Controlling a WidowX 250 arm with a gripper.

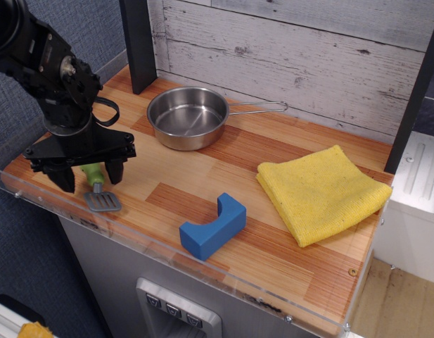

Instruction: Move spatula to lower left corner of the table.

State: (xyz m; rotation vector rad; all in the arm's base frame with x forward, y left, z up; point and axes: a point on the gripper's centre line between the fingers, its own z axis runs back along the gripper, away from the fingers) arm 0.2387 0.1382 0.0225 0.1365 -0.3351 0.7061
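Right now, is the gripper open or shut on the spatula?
Open. The gripper fingers stand spread either side of the spatula, which lies flat on the table.

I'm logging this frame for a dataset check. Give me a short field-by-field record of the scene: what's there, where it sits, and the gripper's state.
spatula: lying flat on the table near its front left corner, grey blade toward the front edge
gripper: open, fingers straddling the green handle, not clamping it
table: striped wood, clear rim along the front
pan: steel, empty, at the back, wire handle pointing right
blue block: front centre, apart from the spatula
yellow cloth: folded, right side
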